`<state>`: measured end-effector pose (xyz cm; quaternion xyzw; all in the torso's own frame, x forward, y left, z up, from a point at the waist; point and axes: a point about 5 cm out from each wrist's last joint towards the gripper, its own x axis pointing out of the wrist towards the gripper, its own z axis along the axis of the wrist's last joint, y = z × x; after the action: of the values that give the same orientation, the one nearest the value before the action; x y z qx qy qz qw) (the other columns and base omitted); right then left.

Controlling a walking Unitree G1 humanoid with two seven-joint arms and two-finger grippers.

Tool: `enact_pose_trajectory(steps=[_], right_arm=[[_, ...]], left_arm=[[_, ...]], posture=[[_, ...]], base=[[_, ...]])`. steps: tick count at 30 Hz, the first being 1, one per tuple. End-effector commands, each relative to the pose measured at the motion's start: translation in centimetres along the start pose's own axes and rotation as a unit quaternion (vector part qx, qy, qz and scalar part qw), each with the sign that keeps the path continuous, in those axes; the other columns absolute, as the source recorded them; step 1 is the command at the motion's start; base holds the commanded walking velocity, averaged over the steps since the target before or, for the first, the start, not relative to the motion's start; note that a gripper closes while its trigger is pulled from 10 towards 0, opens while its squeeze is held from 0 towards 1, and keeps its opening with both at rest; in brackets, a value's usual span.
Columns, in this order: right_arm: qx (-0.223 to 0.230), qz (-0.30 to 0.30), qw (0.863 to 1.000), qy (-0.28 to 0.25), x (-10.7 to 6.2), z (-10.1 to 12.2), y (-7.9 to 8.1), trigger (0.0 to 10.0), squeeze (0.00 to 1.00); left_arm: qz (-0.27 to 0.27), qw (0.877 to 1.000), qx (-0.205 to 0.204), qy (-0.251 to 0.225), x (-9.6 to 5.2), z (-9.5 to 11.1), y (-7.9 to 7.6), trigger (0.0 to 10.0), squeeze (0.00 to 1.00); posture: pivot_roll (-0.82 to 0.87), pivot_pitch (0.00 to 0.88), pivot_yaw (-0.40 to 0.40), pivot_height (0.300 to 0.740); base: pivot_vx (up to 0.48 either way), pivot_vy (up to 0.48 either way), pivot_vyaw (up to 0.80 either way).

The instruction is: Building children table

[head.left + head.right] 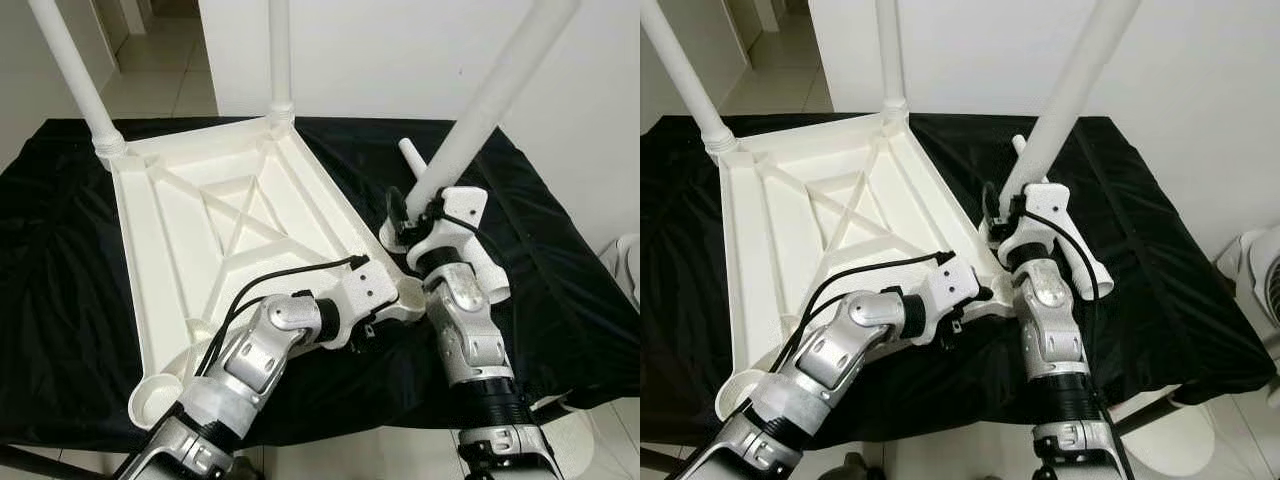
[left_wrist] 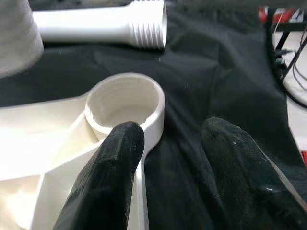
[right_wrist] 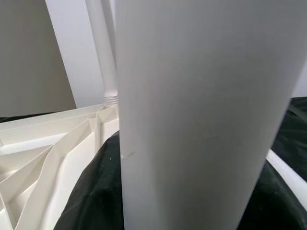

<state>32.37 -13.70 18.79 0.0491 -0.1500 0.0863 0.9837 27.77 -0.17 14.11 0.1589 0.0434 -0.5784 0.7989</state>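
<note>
No text, label, brand, number or sign can be read anywhere in these views.

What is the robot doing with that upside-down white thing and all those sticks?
It is putting together a little white table. The tabletop lies upside down on a black cloth, with two legs already standing in its far corners. The right gripper holds a third leg tilted above the near corner socket. The left gripper, fingers open, sits right beside that empty socket. A fourth leg lies loose on the cloth.
</note>
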Motion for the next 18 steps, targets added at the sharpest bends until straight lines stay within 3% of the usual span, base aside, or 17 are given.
enact_pose_trajectory(steps=[1, 10, 18], right_arm=[[-0.008, 0.005, 1.000, -0.006, -0.1, 0.4, 0.2, 10.0, 0.00], [-0.010, 0.015, 1.000, -0.005, -0.9, 0.6, 0.3, 10.0, 0.00], [-0.017, 0.046, 0.999, 0.022, -2.2, 0.0, 0.5, 10.0, 0.00]], left_arm=[[0.076, 0.997, -0.001, 0.010, 0.2, -0.1, 0.8, 10.0, 0.00], [0.112, 0.993, -0.011, 0.028, 0.3, -0.8, 1.7, 10.0, 0.00], [0.153, 0.988, -0.016, 0.019, -0.6, -0.3, 3.4, 10.0, 0.00]], posture=[[0.05, 0.035, 0.006, 0.740], [0.03, 0.033, 0.009, 0.740], [0.04, 0.021, -0.032, 0.740]], base=[[0.000, 0.000, 0.00], [0.000, 0.000, 0.00], [0.000, 0.000, 0.00]])
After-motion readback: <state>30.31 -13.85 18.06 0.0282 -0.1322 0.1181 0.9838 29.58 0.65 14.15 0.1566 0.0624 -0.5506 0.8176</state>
